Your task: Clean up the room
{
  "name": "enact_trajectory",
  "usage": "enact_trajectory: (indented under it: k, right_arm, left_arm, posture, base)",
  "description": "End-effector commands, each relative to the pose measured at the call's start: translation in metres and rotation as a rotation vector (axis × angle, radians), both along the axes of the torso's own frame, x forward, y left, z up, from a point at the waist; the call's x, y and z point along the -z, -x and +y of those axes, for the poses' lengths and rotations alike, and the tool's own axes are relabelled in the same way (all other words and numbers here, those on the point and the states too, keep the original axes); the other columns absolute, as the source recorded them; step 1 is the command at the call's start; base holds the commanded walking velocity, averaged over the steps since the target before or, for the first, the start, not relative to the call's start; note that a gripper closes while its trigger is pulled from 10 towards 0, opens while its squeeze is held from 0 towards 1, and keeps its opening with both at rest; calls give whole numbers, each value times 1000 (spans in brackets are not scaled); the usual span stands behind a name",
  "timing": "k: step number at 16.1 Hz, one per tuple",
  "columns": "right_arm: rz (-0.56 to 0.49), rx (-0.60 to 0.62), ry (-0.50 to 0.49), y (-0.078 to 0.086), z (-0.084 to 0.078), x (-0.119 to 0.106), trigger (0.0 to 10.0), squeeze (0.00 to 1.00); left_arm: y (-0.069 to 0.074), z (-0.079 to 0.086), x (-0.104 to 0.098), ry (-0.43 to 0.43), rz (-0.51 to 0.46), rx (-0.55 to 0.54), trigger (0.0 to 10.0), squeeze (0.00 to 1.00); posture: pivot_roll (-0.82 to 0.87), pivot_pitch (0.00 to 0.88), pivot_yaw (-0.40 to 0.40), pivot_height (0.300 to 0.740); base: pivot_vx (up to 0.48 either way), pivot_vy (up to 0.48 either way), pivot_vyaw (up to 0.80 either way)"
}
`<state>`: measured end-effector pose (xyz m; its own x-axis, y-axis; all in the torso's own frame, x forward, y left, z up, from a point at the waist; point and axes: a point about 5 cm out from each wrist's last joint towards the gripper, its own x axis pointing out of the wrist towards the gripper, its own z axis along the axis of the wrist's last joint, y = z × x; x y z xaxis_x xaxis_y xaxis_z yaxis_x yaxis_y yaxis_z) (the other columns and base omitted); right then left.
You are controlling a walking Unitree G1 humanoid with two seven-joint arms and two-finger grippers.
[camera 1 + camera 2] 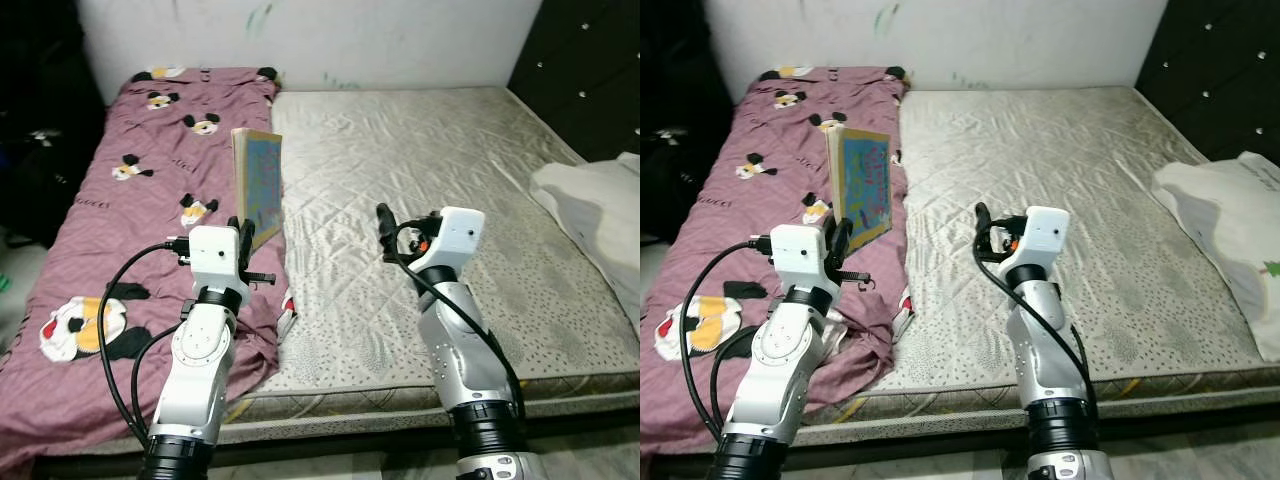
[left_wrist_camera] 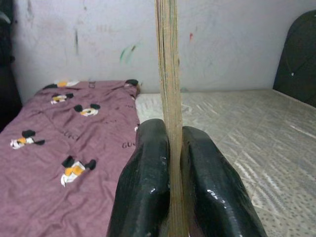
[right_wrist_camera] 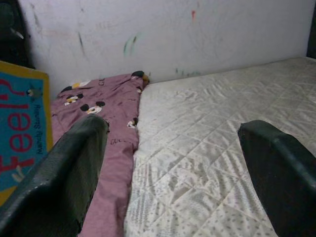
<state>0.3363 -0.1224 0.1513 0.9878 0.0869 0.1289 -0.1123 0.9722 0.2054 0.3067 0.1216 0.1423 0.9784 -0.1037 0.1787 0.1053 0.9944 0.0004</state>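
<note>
My left gripper (image 1: 243, 232) is shut on a thin picture book (image 1: 258, 186) with a blue cover and yellow border, held upright above the seam between the maroon cartoon-mouse blanket (image 1: 120, 230) and the bare mattress (image 1: 420, 190). In the left wrist view the book's page edge (image 2: 169, 89) stands straight up, pinched by both black fingers (image 2: 148, 182). My right gripper (image 1: 385, 228) hovers open over the middle of the mattress, nothing between its fingers (image 3: 64, 173). The book's cover (image 3: 22, 133) appears in the right wrist view too.
A white pillow or bedding (image 1: 600, 215) lies at the bed's right edge. A dark studded headboard stands at the back right, and dark clutter (image 1: 40, 150) sits left of the bed. The stained wall (image 1: 300, 35) runs behind the bed.
</note>
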Motion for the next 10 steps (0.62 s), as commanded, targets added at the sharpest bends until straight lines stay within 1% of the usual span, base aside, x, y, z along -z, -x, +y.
enact_trajectory:
  k: [1,2,3,5,8,10]
  right_arm:
    - [-5,-2,3,-2,1,-2,10000,0]
    - [-5,0,7,-2,0,-2,10000,0]
    - [-4,1,8,-2,-1,-2,10000,0]
    - [-1,3,7,-2,-1,-2,10000,0]
    - [1,0,8,-3,-1,-2,10000,0]
    - [1,0,12,-3,-1,-2,10000,0]
  left_arm:
    - [-3,-3,-10,14,-44,5,10000,0]
    - [-3,-3,-9,36,-33,8,10000,0]
    - [-4,-4,-9,40,-31,9,10000,0]
    - [-4,-5,-10,58,-30,17,10000,0]
    - [-4,-7,-11,58,-48,23,10000,0]
    - [-4,-7,-12,44,-53,21,10000,0]
  posture:
    - [-33,47,-6,740]
    - [-37,47,-8,740]
    - [-37,47,-8,740]
    - [-40,47,-9,740]
    - [-41,47,-11,740]
    - [-42,46,-12,740]
  base:
    - [0,0,0]
    - [0,0,0]
    - [0,0,0]
    - [0,285,0]
    - [0,0,0]
    - [0,0,-566]
